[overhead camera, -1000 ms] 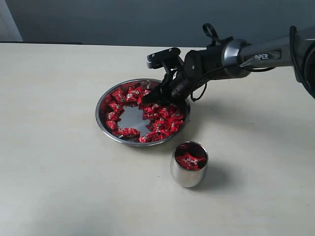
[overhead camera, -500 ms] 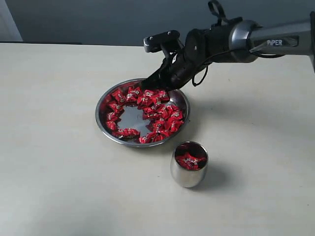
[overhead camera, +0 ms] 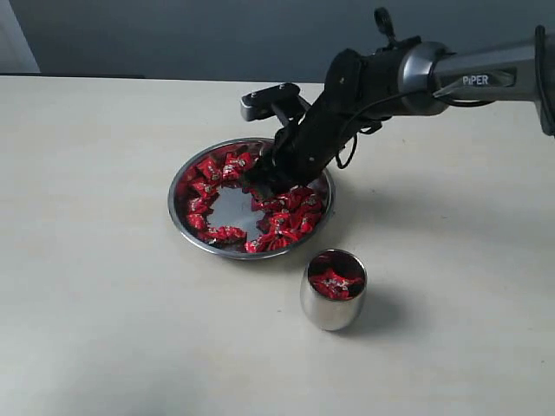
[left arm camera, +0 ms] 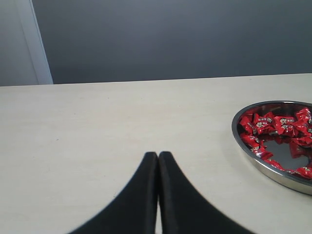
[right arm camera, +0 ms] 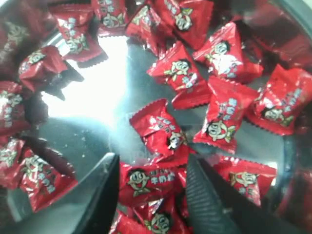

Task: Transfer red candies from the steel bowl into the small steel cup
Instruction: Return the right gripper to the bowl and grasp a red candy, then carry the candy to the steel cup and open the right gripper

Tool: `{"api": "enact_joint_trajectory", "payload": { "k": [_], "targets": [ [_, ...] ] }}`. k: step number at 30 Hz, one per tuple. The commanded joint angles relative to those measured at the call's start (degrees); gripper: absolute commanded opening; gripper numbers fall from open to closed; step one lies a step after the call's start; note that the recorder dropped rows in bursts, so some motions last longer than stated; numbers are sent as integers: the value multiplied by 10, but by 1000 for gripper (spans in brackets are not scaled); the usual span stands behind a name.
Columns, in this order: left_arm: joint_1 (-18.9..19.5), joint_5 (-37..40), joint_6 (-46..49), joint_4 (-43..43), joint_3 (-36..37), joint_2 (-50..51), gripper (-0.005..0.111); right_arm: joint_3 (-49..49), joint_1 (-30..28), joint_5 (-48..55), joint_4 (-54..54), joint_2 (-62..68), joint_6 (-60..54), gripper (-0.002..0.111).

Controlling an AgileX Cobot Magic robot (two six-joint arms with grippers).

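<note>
Jaws of the right claw (right arm camera: pixel 151 165) stand wide and empty over the steel bowl (overhead camera: pixel 186 227), one of the red candies (right arm camera: pixel 146 181) lying between them. Judged best: settle lower, close across that wrapper's plump middle, not its crimped ends, and leave overlapping neighbours behind. Small steel cup (overhead camera: pixel 329 308), holding a few candies, stands just beside the bowl's near rim. Left claw (left arm camera: pixel 158 156) pressed closed, holding nothing. Pale matt tabletop (overhead camera: pixel 104 329), bowl about mid-surface; grey wall (overhead camera: pixel 217 35) beyond its far edge

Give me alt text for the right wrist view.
The right gripper, jaws open, hangs low in the steel bowl, straddling one of the red candies. Others lie around a bare, shiny patch of the bowl's bottom.
</note>
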Motion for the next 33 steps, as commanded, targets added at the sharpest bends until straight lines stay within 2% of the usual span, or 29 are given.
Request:
{"api": "enact_joint_trajectory", "payload": {
  "k": [1, 6, 10, 12, 17, 19, 27, 33],
  "targets": [
    [-3, -2, -1, -2, 1, -3, 0, -2, 11, 8, -8, 2, -5, 43],
    [-3, -2, -1, -2, 1, -3, 0, -2, 17, -12, -13, 20, -6, 46],
    [-3, -2, -1, -2, 1, -3, 0, -2, 17, -9, -23, 31, -6, 44],
    [-3, -2, -1, -2, 1, -3, 0, -2, 17, -11, -28, 31, -2, 36],
    [-3, -2, -1, -2, 1, -3, 0, -2, 17, -14, -28, 22, 0, 5],
    [-3, -2, -1, -2, 1, -3, 0, -2, 17, -14, -28, 14, 0, 1],
    [-3, -2, -1, -1, 1, -3, 0, -2, 17, -9, -24, -53, 0, 0],
    [-3, -2, -1, -1, 1, -3, 0, -2, 17, 74, -12, -112, 0, 0]
  ]
}}
